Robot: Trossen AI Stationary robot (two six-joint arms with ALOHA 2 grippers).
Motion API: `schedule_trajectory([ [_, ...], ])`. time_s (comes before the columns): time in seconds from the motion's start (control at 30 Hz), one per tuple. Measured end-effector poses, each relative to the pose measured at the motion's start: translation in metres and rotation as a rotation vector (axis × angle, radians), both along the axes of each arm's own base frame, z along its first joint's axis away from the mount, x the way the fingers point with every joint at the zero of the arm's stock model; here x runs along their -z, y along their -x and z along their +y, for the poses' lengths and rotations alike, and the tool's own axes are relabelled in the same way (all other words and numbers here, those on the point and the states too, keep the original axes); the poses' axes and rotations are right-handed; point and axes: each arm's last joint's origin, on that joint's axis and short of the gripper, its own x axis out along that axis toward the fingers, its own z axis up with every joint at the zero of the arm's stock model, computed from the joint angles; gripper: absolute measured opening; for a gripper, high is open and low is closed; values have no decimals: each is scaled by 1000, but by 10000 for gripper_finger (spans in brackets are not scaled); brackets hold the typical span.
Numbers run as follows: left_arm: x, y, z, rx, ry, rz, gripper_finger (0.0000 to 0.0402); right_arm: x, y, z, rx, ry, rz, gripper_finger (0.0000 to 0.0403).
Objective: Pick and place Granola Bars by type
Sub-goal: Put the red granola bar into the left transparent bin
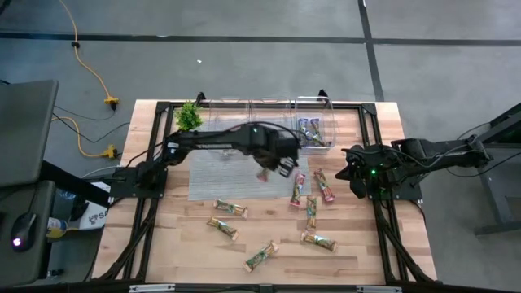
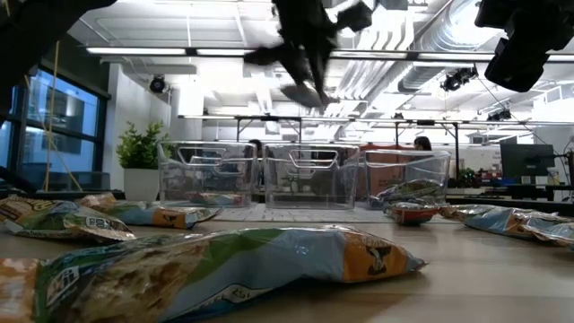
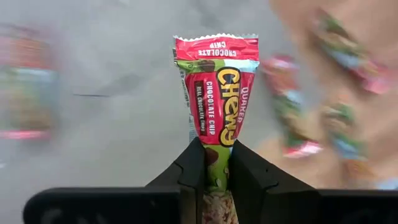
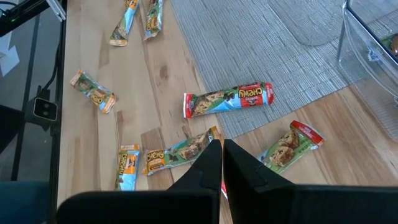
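My left gripper (image 1: 277,163) hangs over the grey mat's right part, shut on a red-and-green wrapped granola bar (image 3: 217,93). In the low view it is high up (image 2: 309,40), well above the three clear bins (image 2: 309,175). My right gripper (image 1: 356,181) waits shut and empty (image 4: 222,144) above the table's right side. Below it lie two red bars (image 4: 227,99) (image 4: 289,144) and a green/tan bar (image 4: 180,151). Several more bars lie flat on the wood near the front (image 1: 230,209) (image 1: 319,241). Blue/purple bars (image 1: 312,130) lie in the right bin. My left gripper pinches the red bar between its two fingers around the middle of the wrapper (image 3: 216,140). One half of the bar runs on straight away from the fingertips, its crimped far end (image 3: 216,43) free. It is lifted clear, with the grey mat below it.
Three clear bins stand in a row at the far edge (image 1: 313,122) (image 1: 269,110) (image 1: 224,110). A small green plant (image 1: 189,115) stands at the far left corner. A grey mat (image 1: 216,175) covers the middle. Black frame rails run along the table's sides.
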Motion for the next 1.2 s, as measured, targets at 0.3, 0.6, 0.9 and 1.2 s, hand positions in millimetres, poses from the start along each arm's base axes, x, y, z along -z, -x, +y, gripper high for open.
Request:
schedule_trajectory([
  [0.3,-10,51,77,-175,-199,185,50,0,0,0,-7,9,-1,0],
  [0.6,26,82,155,-224,-79,343,50,0,0,0,-13,11,-1,0],
  [0.9,43,80,168,-108,-23,306,96,0,0,0,-4,19,-2,0],
  [1.2,43,80,168,-100,-19,304,210,0,0,0,0,20,-2,0],
])
